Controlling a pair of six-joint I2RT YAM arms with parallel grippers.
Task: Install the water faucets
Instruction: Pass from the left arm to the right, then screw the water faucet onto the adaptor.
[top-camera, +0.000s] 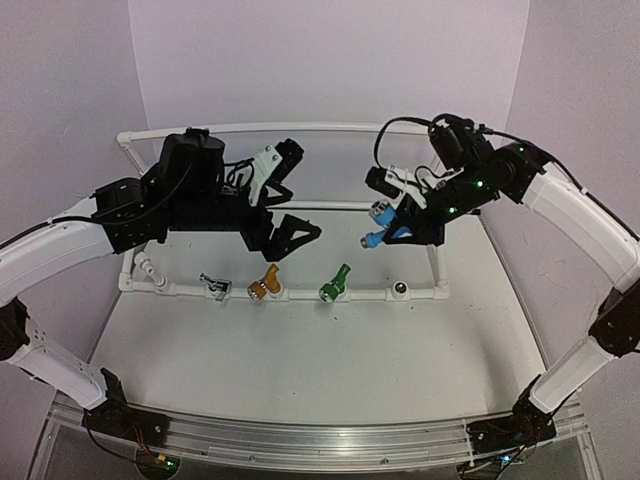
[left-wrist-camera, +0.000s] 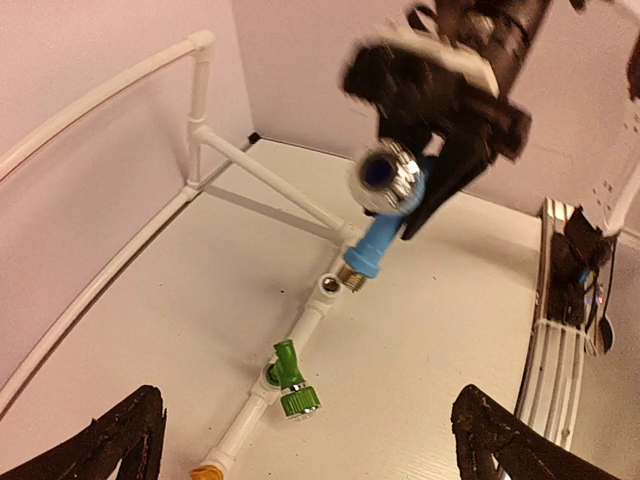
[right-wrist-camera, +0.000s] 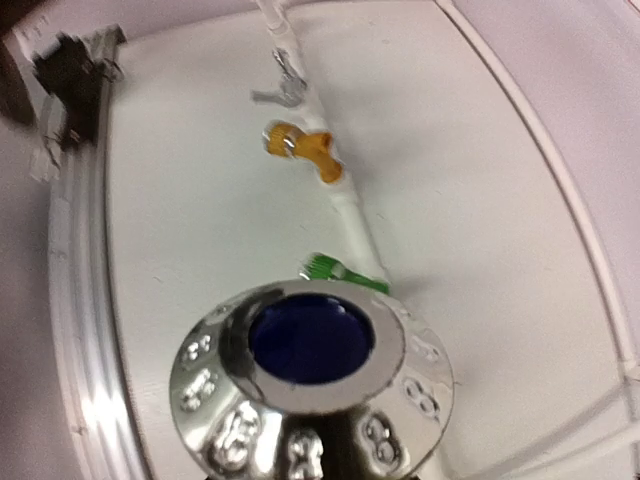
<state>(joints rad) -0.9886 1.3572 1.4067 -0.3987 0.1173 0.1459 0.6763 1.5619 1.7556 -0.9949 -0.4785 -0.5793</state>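
Blue faucet (right-wrist-camera: 310, 390) in right pincer (top-camera: 398, 225); green faucet (top-camera: 335, 283) beside socket (top-camera: 400, 290).

The blue plastic tap-shaped faucet (left-wrist-camera: 382, 232) in my right pincer (top-camera: 398, 226) has a smooth, satin body and a brass-coloured metal thread at its tip. Its round chromed nozzle (right-wrist-camera: 310, 400) is mirror-bright, with embossed marks around the rim. On my left pincer (top-camera: 296, 232) the fingers (left-wrist-camera: 105, 445) look like matt black plastic with a finely ridged surface. The green plastic faucet (left-wrist-camera: 288, 380) is glossy, with a shiny metal ring. The white plastic pipe frame (top-camera: 300, 297) is smooth and faintly shiny. The white table top (top-camera: 300, 370) is matt.
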